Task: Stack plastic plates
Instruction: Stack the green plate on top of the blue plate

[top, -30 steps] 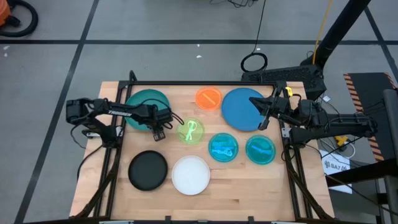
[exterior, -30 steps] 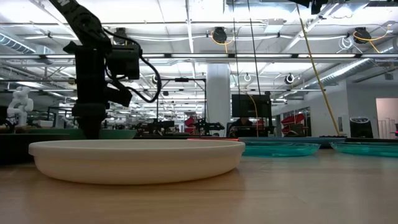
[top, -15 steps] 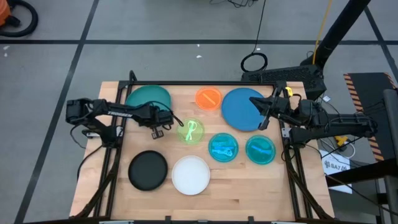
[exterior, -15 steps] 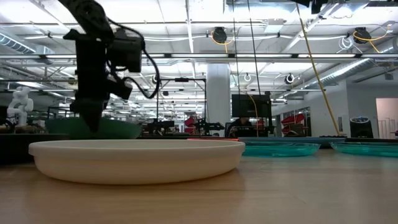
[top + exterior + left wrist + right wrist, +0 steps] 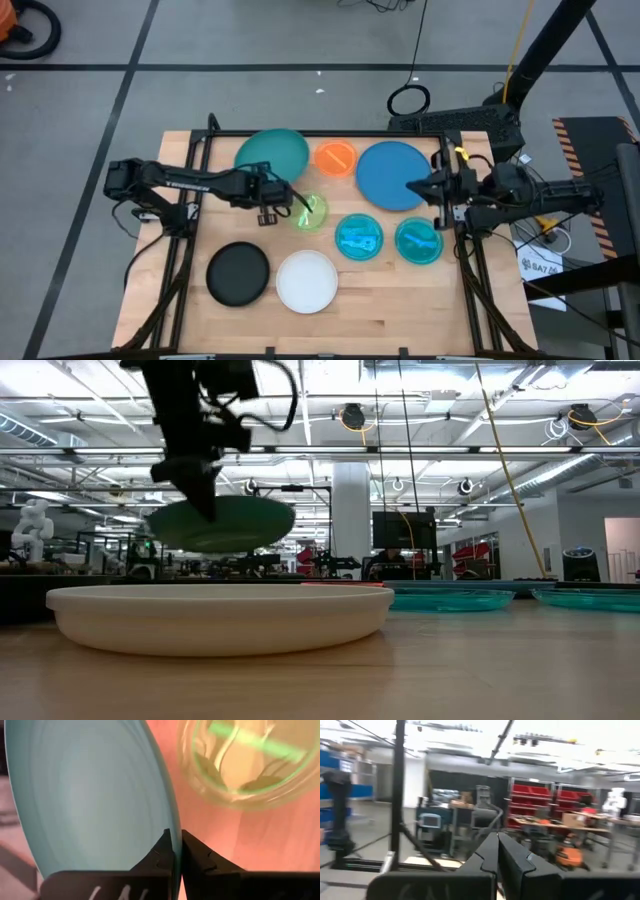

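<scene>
My left gripper (image 5: 268,185) is shut on the dark teal plate (image 5: 272,152), which hangs above the table's far left part; the low view shows that plate (image 5: 225,525) clear of the wood. On the table lie the big blue plate (image 5: 390,175), an orange plate (image 5: 335,157), a lime green plate (image 5: 310,212), two cyan plates (image 5: 358,237) (image 5: 418,240), a black plate (image 5: 238,273) and a white plate (image 5: 307,281). My right gripper (image 5: 413,187) is shut, empty, over the blue plate's right part. My left gripper pinches the dark teal plate's rim (image 5: 166,822) between its two fingers, on the plate's near side. The fingers (image 5: 205,500) come from above, pointing down. The plate is lifted clear, nearly level, reaching away from the fingers toward the far edge.
Dark frame rails (image 5: 190,250) run along the table's left and right sides and its far edge. Bare wood (image 5: 400,300) lies near the front right corner.
My left gripper has risen and gone toward the table's right edge with the dark teal plate. The plate lay on the table a second ago and now hangs clear above it. My right gripper has turned above the blue plate's right part.
</scene>
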You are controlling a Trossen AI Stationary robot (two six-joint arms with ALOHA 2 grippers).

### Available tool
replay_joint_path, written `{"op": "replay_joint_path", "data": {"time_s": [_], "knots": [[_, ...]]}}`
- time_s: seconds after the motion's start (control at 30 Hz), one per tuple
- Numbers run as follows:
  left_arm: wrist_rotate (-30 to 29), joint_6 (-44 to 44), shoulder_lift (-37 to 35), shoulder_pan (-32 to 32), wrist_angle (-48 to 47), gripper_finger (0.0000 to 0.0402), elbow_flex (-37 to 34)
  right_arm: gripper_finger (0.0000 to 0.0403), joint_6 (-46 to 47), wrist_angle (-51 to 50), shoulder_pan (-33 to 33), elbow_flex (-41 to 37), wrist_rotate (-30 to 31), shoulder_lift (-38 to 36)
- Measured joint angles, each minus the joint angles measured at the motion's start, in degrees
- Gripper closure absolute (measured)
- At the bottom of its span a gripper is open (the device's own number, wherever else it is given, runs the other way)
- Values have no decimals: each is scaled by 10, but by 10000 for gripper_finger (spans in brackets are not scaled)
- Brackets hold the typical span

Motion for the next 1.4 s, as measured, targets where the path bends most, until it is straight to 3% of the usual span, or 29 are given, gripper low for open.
{"op": "replay_joint_path", "data": {"time_s": [0.37, 0.93, 1.17, 1.4], "knots": [[4, 192, 0, -30, 119, 389, 53, 401, -2, 51, 115, 0, -72, 7], [73, 353, 88, -29, 394, 389, 53, 401, -22, 81, 237, 0, -72, 22], [83, 356, 156, -10, 351, 389, 155, 401, -47, 71, 247, 0, -71, 15], [137, 362, 243, 10, 258, 389, 274, 401, -43, 52, 247, 0, -70, 6]]}}
